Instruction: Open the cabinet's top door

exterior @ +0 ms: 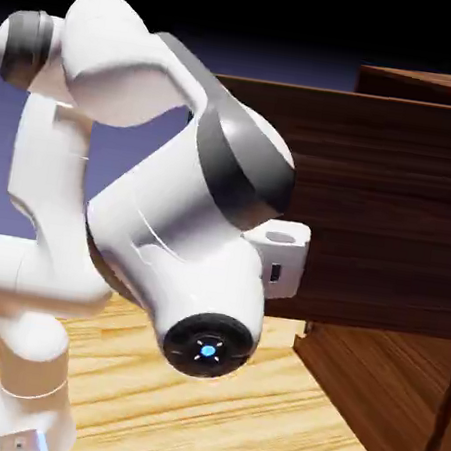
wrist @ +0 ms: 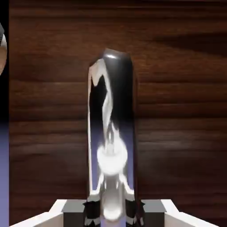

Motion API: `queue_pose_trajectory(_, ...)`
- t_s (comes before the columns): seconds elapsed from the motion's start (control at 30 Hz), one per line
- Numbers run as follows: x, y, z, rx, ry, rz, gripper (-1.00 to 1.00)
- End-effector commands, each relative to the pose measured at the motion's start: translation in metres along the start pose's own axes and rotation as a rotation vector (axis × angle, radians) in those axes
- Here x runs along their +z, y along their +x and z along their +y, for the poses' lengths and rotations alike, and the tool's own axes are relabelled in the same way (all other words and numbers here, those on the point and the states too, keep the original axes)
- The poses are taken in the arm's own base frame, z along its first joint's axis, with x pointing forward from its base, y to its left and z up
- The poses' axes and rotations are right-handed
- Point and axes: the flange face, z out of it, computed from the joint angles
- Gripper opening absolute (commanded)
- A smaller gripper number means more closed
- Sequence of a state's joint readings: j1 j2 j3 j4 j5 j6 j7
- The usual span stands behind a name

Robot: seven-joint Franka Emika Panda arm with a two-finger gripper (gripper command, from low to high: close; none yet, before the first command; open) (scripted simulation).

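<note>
The cabinet (exterior: 386,404) is dark walnut wood and stands at the exterior view's right. Its top door (exterior: 396,193) stands swung out from the body, with its free edge reaching left behind my arm. In the hand view the door's wood (wrist: 177,111) fills the picture and the silver bar handle (wrist: 111,111) runs upright through the middle. My gripper (wrist: 111,212) is shut on the handle's lower end, one grey fingertip (wrist: 91,210) on each side. In the exterior view only the white hand (exterior: 283,258) shows against the door; the fingers are hidden.
The arm's big white links (exterior: 168,232) fill the exterior view's left and middle, close in front of the door. Beneath lies the light wooden table (exterior: 242,424). The cabinet's lower body juts out at the bottom right.
</note>
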State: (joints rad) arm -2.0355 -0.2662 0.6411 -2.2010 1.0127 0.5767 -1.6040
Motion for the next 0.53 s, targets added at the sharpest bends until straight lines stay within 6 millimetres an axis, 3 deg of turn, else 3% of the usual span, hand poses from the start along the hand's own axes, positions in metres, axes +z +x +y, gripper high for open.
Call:
queue_pose_trajectory(0.0,-0.007,0.002,0.002,0.0,0.013,-0.013,-1.0)
queue_pose_trajectory(0.5,-0.1,0.04,0.04,0.0,0.2,-0.201,-1.0)
